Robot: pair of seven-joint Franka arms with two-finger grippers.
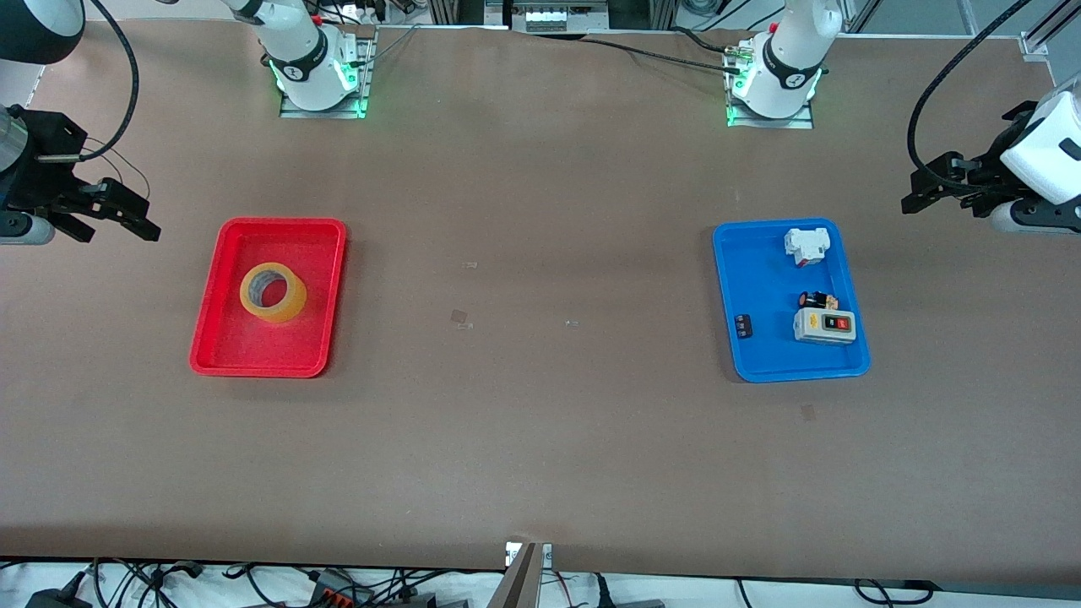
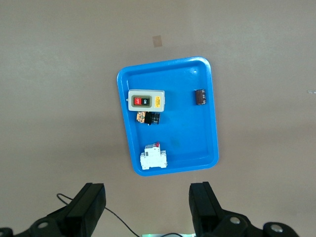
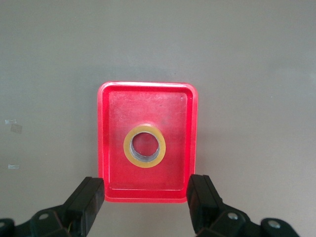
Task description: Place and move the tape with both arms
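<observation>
Yellowish-tan ring of packing tape [image 3: 144,145] lying flat in a red plastic tray [image 3: 106,148] on the brown table [image 3: 256,74], with the right gripper [image 3: 146,202] hanging above, black fingers [image 3: 89,197] spread wide.

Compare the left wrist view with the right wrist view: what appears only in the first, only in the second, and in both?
Only the left wrist view shows the blue tray holding the switch box, a white breaker and two small dark parts. Only the right wrist view shows the tape lying flat in the red tray. Both share the brown table and an open end effector, the left end effector and the right end effector, holding nothing.
</observation>
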